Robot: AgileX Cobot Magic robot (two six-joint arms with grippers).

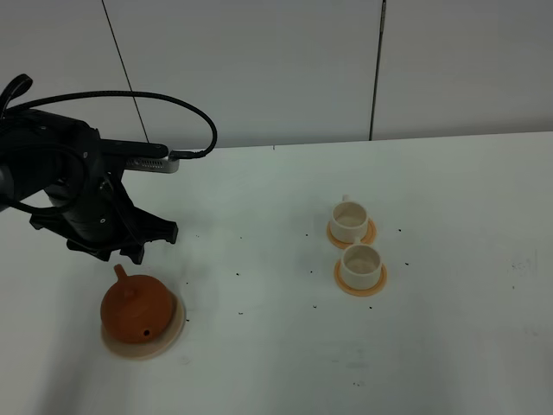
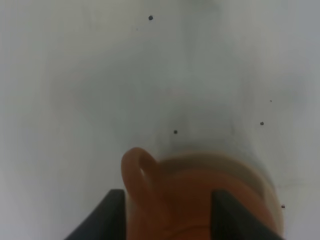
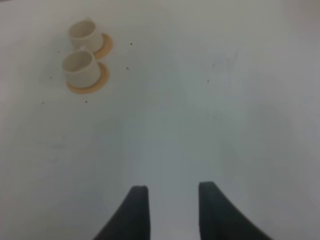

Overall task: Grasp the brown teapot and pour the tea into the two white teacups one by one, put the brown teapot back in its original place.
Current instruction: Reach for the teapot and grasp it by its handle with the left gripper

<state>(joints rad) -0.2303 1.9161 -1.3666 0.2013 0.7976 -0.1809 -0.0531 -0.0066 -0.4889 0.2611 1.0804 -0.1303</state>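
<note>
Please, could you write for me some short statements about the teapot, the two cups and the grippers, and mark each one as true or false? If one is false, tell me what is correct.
1. The brown teapot stands on the pale coaster. True.
2. The two white teacups lie tipped over. False: both stand upright, each on an orange saucer.
3. The teapot's handle sits between the jaws of the left gripper. True.
4. The right gripper holds a teacup. False: it is open and empty, apart from the cups.
5. In the high view the teacups stand left of the teapot. False: they stand to its right.
</note>
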